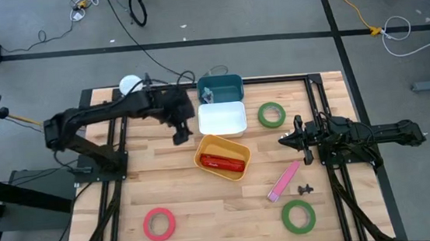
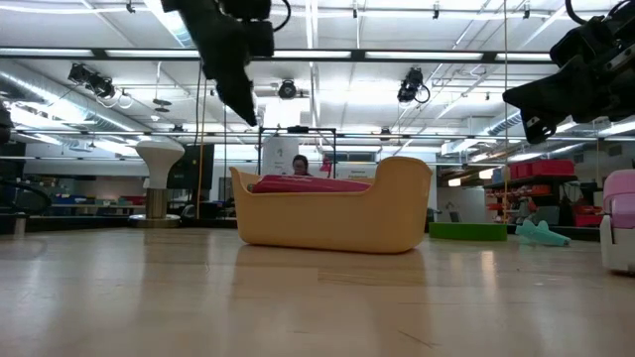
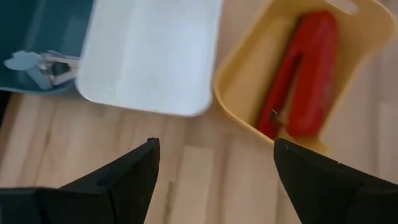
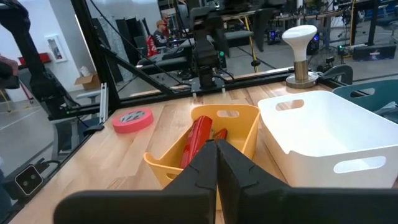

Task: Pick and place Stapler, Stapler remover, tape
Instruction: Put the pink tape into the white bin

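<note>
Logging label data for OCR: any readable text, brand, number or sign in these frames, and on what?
None can be read.
red tape roll: markings on its top face, too blurred to read.
wall sign in the room behind: too small to read.
red stapler, yellow bin, white bin: no visible text.

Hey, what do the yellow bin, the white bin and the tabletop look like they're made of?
Yellow bin: likely matte moulded plastic, given rounded corners and a cut-out handle slot. White bin: probably the same plastic, smooth, faintly glossy. Tabletop: wood, with visible joined planks and grain under a light sheen.
</note>
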Robot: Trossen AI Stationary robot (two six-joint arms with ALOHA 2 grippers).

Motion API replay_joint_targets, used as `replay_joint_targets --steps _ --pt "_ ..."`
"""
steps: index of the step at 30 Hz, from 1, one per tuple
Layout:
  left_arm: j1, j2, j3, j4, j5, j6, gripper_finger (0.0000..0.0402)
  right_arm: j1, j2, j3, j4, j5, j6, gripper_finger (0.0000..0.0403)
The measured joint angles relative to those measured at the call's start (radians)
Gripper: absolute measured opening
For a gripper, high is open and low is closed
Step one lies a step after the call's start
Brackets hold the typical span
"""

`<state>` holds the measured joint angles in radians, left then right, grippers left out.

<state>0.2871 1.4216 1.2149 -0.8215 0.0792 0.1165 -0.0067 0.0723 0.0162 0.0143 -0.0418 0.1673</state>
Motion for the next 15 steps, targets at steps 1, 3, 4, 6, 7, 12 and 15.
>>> replay_joint_targets --steps 1,3,4,6,7,12,15 --pt "-0.013 -0.018 -0.018 -0.001 0.000 0.000 0.0314 0.000 0.000 0.000 0.000 0.000 0.000 0.0007" --pt "-0.042 -0.046 -0.049 -0.001 0.000 0.008 0.0314 0.000 0.000 0.000 0.000 0.000 0.000 0.0007" --pt "-0.057 -0.061 -0.065 -0.002 0.000 0.021 0.0314 0.000 0.000 0.000 0.000 0.000 0.000 0.0007" --pt "-0.091 -0.087 -0.093 -0.006 0.000 0.054 0.0314 0.000 0.000 0.000 0.000 0.000 0.000 0.0007" --pt "-0.109 -0.096 -0.105 -0.006 0.000 0.074 0.0314 0.000 0.000 0.000 0.000 0.000 0.000 0.0007" --pt "-0.205 -0.110 -0.152 -0.043 0.001 0.106 0.0314 0.000 0.000 0.000 0.000 0.000 0.000 0.0007" --pt "-0.261 -0.110 -0.164 -0.076 0.001 0.070 0.0314 0.000 0.000 0.000 0.000 0.002 0.000 0.0007"
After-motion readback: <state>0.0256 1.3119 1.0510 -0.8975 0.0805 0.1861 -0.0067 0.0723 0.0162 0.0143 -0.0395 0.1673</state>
